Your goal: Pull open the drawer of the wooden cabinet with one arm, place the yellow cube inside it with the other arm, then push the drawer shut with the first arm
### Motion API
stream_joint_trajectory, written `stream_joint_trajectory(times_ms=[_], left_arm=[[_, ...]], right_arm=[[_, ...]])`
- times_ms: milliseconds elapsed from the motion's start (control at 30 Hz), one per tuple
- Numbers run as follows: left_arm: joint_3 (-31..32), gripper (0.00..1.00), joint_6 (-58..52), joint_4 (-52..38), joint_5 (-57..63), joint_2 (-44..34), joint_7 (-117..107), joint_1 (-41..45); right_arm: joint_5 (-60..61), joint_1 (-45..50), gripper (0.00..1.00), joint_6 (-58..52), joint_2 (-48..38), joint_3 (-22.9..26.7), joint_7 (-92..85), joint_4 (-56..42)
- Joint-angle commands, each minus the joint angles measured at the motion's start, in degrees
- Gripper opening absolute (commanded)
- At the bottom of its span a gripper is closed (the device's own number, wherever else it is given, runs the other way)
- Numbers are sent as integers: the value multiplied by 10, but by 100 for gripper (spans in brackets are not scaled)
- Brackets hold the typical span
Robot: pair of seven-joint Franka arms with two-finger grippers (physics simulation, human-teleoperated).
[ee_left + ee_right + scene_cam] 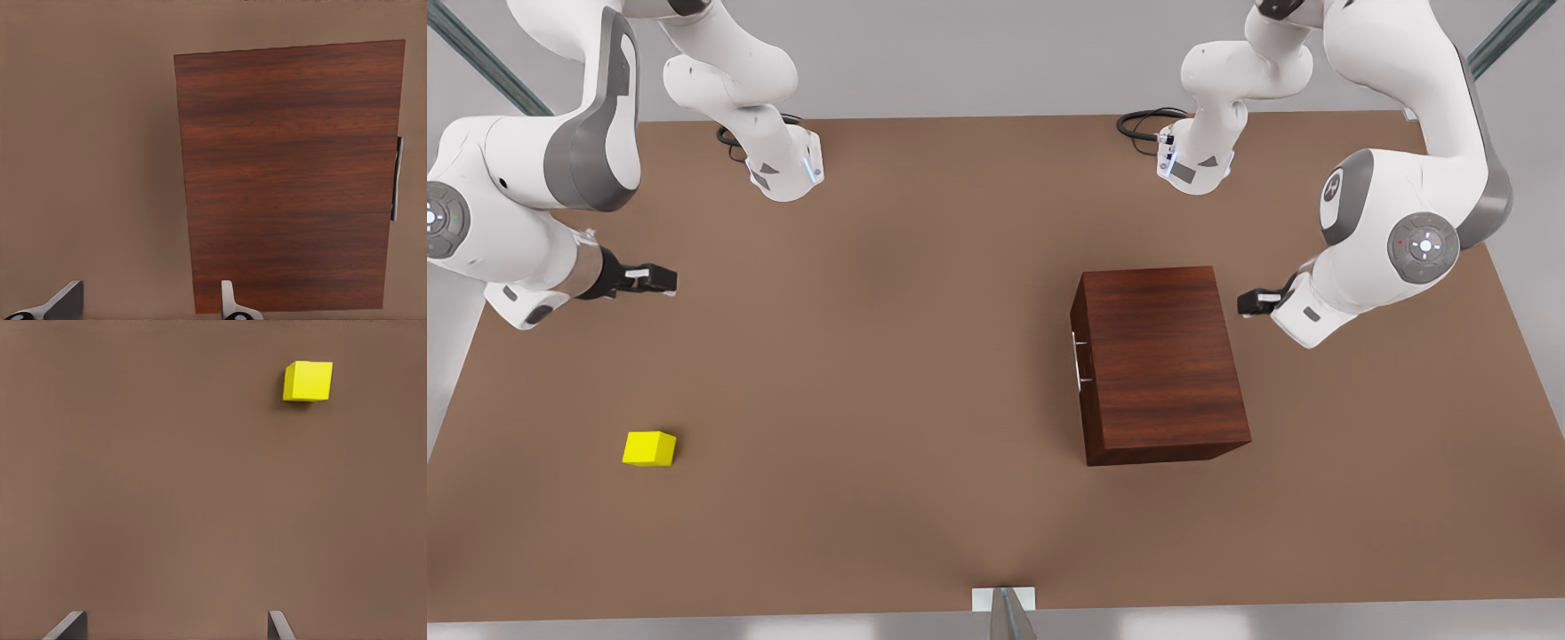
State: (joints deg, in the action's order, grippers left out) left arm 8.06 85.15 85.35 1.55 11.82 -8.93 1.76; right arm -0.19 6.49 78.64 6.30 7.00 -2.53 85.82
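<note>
Both pincers are spread wide with nothing between their fingers, as far as I can read it from the wrist cameras. I have the left gripper [1249, 303] hanging just off the boxy dark reddish-brown wood-grain cabinet [1160, 363], on the front view's right side of it, and its wrist camera looks down on the cabinet's plain top [287, 180] with one fingertip over the top's edge and the other over bare table. I see the drawer closed, its front panel [1083, 356] flush with the cabinet side that faces the front view's left, and its thin silver bar handle [1080, 357] running along that face. My right gripper [660, 281] is over the brown tabletop [871, 356] at the front view's left, well apart from the cabinet. I can see the small bright yellow cube [649, 448] resting on the table near that gripper but clear of it, toward the table's near edge; it also shows ahead of the right fingers in the wrist camera [307, 381].
</note>
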Motion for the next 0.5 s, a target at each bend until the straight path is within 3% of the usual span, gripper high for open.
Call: stream_joint_trajectory(times_ms=[0,67,167,200,333,467], left_arm=[[0,100,12,0,0,0,-35,0],[0,100,12,0,0,3,-37,3],[25,100,15,-47,11,74,-108,93],[26,100,17,-74,71,109,-138,166],[21,100,31,-279,138,286,-360,322],[-5,100,100,-290,170,348,-446,380]], right_arm=[[1,0,100,12,-1,0,-8,1],[0,0,100,12,0,0,-8,1],[0,0,100,12,1,0,-8,1],[0,0,100,12,1,0,-8,1],[0,0,100,12,2,0,-8,1],[0,-1,100,14,2,0,-10,4]])
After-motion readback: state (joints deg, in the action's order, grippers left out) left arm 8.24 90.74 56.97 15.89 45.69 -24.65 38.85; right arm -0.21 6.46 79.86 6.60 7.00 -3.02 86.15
